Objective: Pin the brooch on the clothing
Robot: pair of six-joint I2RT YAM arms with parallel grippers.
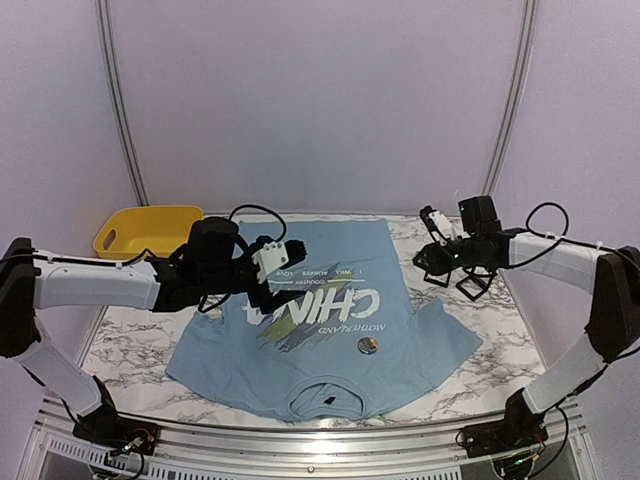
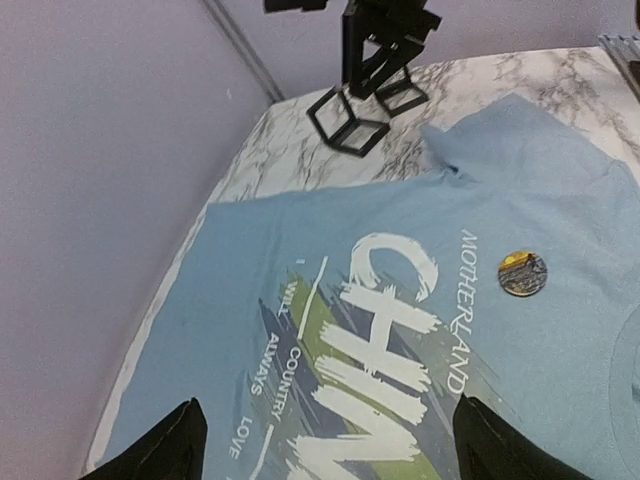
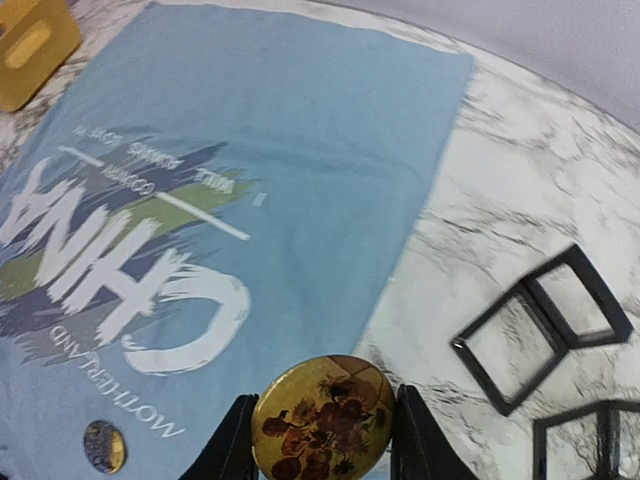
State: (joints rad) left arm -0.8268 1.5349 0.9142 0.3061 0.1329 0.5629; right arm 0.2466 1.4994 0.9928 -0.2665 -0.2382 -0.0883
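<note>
- the right end effector (image 3: 322,445) is clamped on a round sunflower brooch (image 3: 322,412), face up. it hangs over the right side of the table (image 1: 120,345), about where the side edge of the light blue t-shirt (image 3: 300,130) meets bare marble.
- the t-shirt lies spread flat across the middle of the table, collar toward the near edge.
- the step looks like carrying the brooch in over the cloth. bring it to the open left end effector, which takes it over in the air, clear of the small round brooch (image 1: 368,345) lying beside the "motherland" text.
- the left end effector (image 2: 328,425) hovers over the chest print with its jaws wide and empty. it is well placed to take the brooch from the right end effector.
- the right wrist view alone shows the sunflower picture and the grip on it. the pin on the back is hidden in every view.
- only the top view shows the whole shirt and the yellow bin (image 1: 148,232) at the far left corner.
- the right wrist view gives the clearest look at the black wire frames (image 2: 362,110) by the shirt's sleeve.
</note>
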